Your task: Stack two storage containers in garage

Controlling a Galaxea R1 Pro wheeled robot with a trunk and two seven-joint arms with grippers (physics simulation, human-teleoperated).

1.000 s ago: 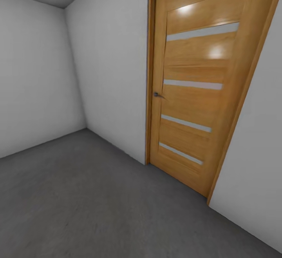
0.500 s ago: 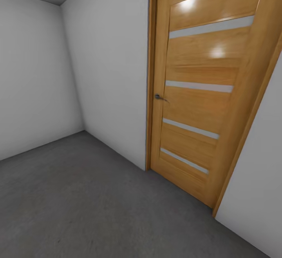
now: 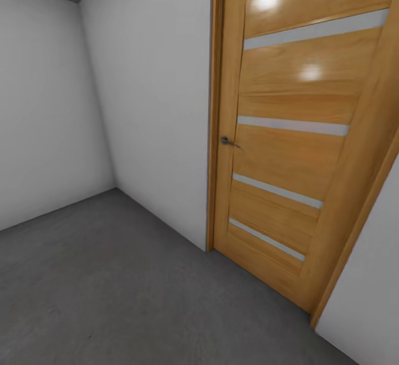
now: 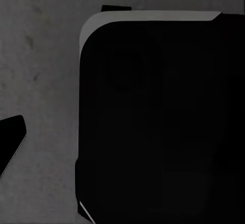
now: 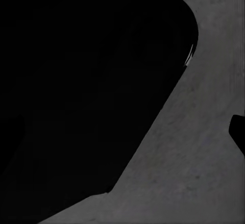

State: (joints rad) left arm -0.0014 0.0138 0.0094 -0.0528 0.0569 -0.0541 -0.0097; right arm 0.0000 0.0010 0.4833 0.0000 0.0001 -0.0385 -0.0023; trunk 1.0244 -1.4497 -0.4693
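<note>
The two storage containers are out of view. I am in the garage, with its dark grey concrete floor [image 3: 111, 282] ahead in the head view. In the left wrist view, one black fingertip [image 4: 10, 143] of my left gripper hangs over the floor [image 4: 41, 81], far off to the side, with nothing held. The right wrist view likewise has one black fingertip [image 5: 238, 132] of my right gripper at the edge, over bare floor [image 5: 194, 157]. Both grippers look open and empty.
An orange-brown wooden door [image 3: 288, 154] with frosted strips and a small metal handle [image 3: 226, 141] stands shut at the right. White walls [image 3: 155, 104] meet in a corner at the back left. My own dark body [image 4: 153, 122] covers much of both wrist views [image 5: 76, 91].
The whole head view has shifted: the door has grown larger and slid right, and the wall corner moved left, so the camera is moving closer. No object has moved.
</note>
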